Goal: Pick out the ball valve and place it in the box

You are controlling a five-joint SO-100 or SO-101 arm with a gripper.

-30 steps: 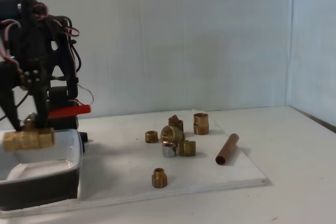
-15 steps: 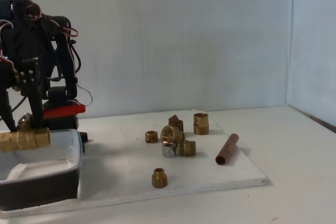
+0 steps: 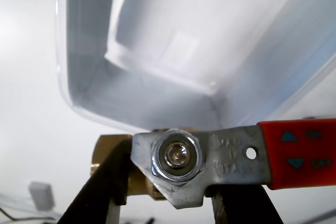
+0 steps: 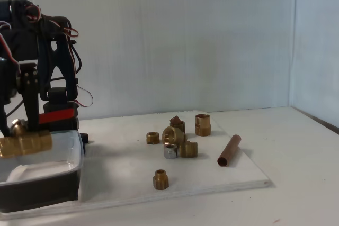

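At the fixed view's left, my pincer (image 4: pixel 24 133) pinches the brass ball valve with its flat red lever (image 4: pixel 25 143) level above the shallow clear plastic box (image 4: pixel 63 170), ready to drop, while small brass fittings (image 4: pixel 175 138) and a copper pipe (image 4: pixel 229 150) lie rightward on the tabletop (image 4: pixel 296 146).

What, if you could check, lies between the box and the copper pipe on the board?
In the fixed view, brass fittings lie clustered between the box and the pipe, with one lone fitting nearer the camera.
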